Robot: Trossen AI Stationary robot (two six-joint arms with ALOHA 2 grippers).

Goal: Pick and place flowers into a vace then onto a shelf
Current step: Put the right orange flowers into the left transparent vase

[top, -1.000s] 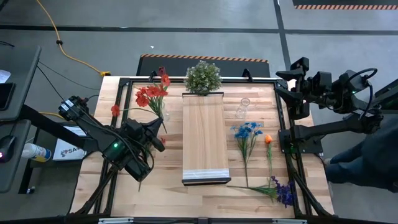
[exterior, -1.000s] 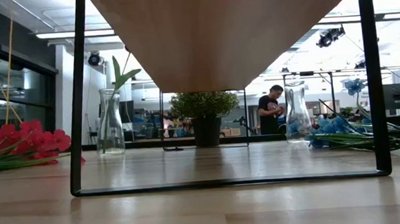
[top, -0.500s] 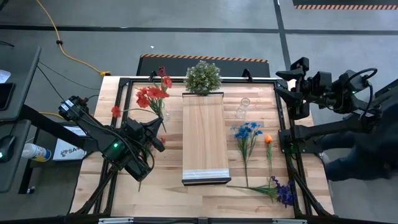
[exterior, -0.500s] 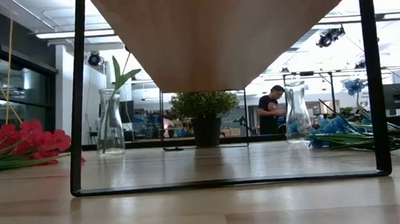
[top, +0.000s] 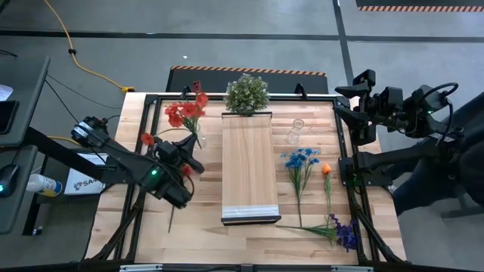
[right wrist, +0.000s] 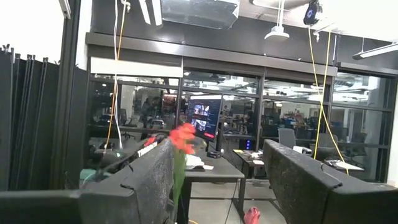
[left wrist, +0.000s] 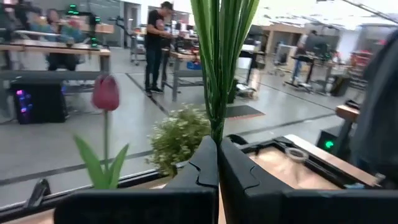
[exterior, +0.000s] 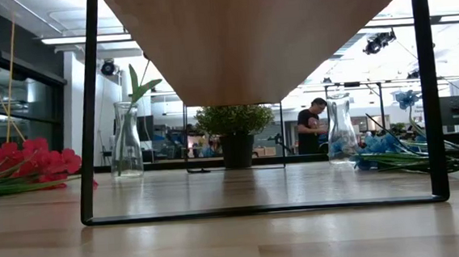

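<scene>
Left pincer [top: 184, 156] is clamped on a green stem [left wrist: 219, 68] left of the shelf [top: 247, 170]. Right pincer [top: 349, 102] sits part open, empty, off the counter [top: 208, 234].

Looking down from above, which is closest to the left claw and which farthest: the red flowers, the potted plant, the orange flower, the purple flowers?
From the left gripper, shut on a green stem:
1. Red flowers, just behind it on the left side.
2. Potted plant, at the shelf's far end.
3. Orange flower, right of the shelf.
4. Purple flowers, near right corner.
</scene>
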